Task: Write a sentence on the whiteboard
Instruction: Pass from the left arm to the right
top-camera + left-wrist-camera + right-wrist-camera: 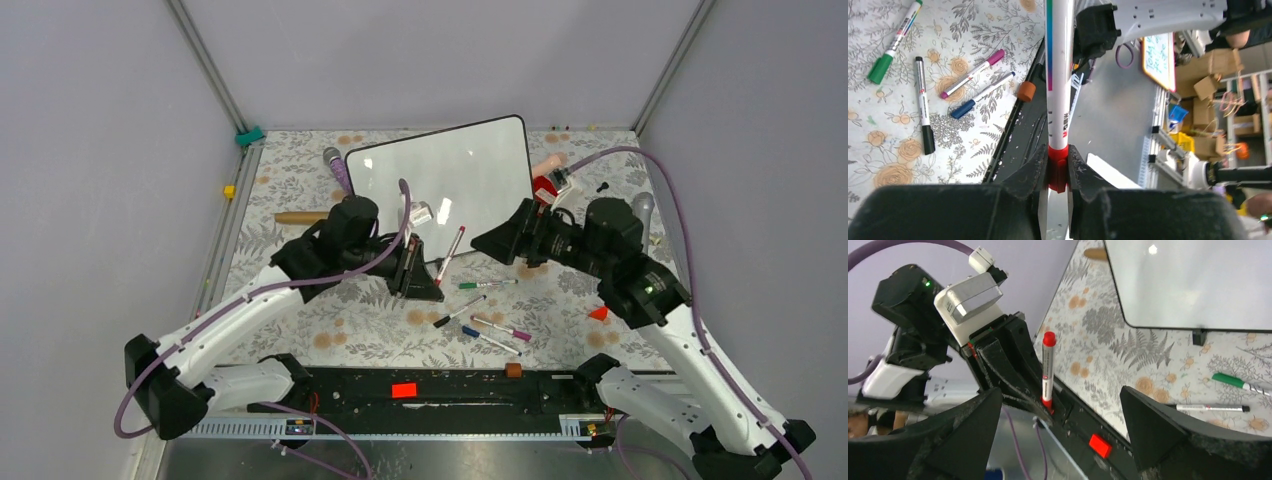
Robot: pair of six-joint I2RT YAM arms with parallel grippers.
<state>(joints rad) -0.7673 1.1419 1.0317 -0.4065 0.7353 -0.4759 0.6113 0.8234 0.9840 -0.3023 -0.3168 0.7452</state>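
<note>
- Left gripper (1058,167): jaws pressed onto the red cap of a white-barrelled marker (1058,75). You hold only the very end; the rest of the barrel stands out well past the fingers.
- Right gripper (1058,405): fingers spread wide, nothing between them, facing the marker's red tail end but apart from it.
- Large glossy white whiteboard with thin black rim (440,175): beyond both grippers on the floral cover. Its surface is blank, with no sentence written yet.
- Judged step: uncapping, with the cap on.
- Risk: so short a hold gives the barrel leverage. An off-axis pull on the barrel may swivel the marker or drag it out of your pinch.
- Risk: a dropped marker lands among the loose pens near the green marker (488,284), awkward to regrasp.
</note>
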